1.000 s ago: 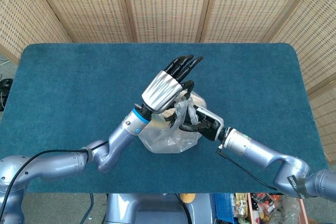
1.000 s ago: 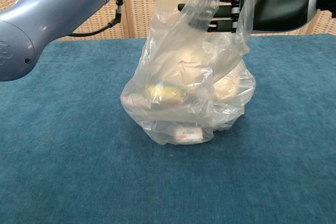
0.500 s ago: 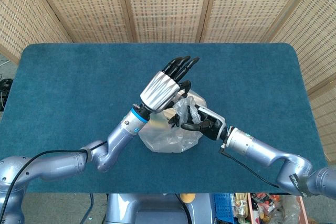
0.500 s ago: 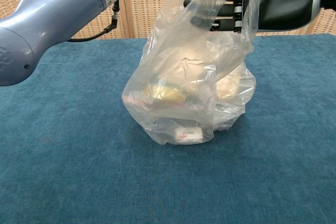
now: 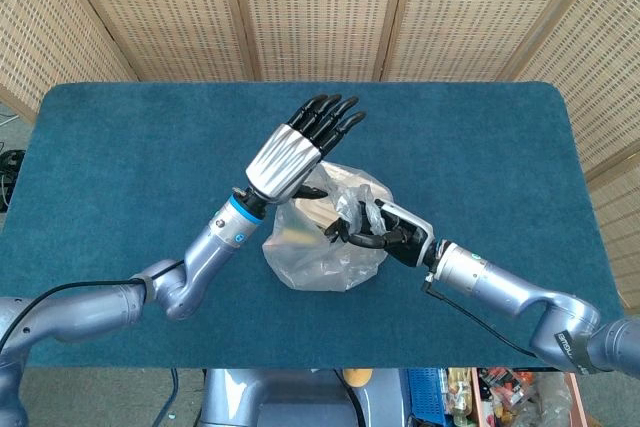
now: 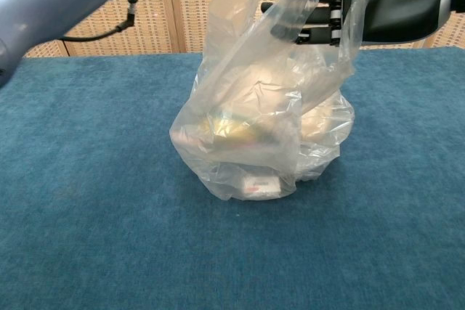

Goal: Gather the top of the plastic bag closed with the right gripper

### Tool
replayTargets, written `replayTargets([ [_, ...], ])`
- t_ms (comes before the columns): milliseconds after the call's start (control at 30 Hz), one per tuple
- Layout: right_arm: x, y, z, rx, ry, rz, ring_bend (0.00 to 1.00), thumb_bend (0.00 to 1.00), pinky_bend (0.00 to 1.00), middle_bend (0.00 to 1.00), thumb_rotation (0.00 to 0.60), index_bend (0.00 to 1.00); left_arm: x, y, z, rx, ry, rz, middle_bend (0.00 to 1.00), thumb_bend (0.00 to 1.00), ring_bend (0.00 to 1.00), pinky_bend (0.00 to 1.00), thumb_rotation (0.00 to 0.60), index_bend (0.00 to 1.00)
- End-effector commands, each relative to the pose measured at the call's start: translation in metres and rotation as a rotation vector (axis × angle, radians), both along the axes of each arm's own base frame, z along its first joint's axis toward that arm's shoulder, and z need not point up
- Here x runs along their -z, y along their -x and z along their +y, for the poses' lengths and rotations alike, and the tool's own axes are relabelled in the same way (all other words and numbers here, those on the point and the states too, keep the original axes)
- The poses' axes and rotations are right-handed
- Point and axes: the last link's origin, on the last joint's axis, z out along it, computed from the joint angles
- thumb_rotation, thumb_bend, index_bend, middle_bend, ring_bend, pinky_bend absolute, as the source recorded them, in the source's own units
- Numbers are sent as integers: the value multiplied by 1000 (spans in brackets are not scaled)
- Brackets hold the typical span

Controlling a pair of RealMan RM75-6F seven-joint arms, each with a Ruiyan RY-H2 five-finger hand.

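The blue-carpeted desk (image 5: 120,147) carries a clear plastic bag (image 6: 261,128) near its middle, upright, with a yellowish item and a small white box showing through its lower part. Above the bag, the left hand (image 5: 295,152) hangs flat and open, its dark fingers (image 5: 328,119) straight and fanned toward the far edge of the desk, holding nothing; in the chest view only one of its fingertips shows at the top edge, beside the bag's mouth. The right hand (image 5: 378,231) reaches in from the bag's right side with its fingers curled into the bunched film at the top of the bag, gripping it; in the chest view the plastic drapes over those fingers (image 6: 309,23), and the mouth is drawn up but not fully gathered. Compared with a second ago, the left hand has lifted and shifted further left of the bag, off the film it was close against, and its forearm has shifted up and left in the chest view. The right hand keeps its hold on the film, nearly where it was. The bag's base has not moved.
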Motion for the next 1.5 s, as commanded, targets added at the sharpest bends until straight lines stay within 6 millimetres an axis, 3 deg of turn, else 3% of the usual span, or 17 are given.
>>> replayTargets([
  [33,0,1,-1,4,2,5,350,227,344,602,600,560,-5,8,-2,5,55,27,0,79,0,18,466,0],
  [300,-5,2,-6,39,21,16,346,243,344,601,600,559,-23,27,-3,15,63,31,0,76,0,19,470,0],
  [700,-12,-14,-8,77,41,49,356,267,350,606,600,563,-60,76,13,-72,23,37,0,78,0,24,508,0],
  [933,-16,-25,-7,79,39,149,429,255,482,617,600,563,-81,106,13,-102,3,28,0,78,0,25,538,0],
  [1100,-22,-37,-9,88,33,207,475,211,492,653,600,575,-94,126,14,-128,-16,27,0,77,0,25,557,0],
  [1500,-33,-55,-17,118,74,217,476,209,532,656,600,583,-110,169,11,-199,-26,13,0,77,0,26,587,0],
])
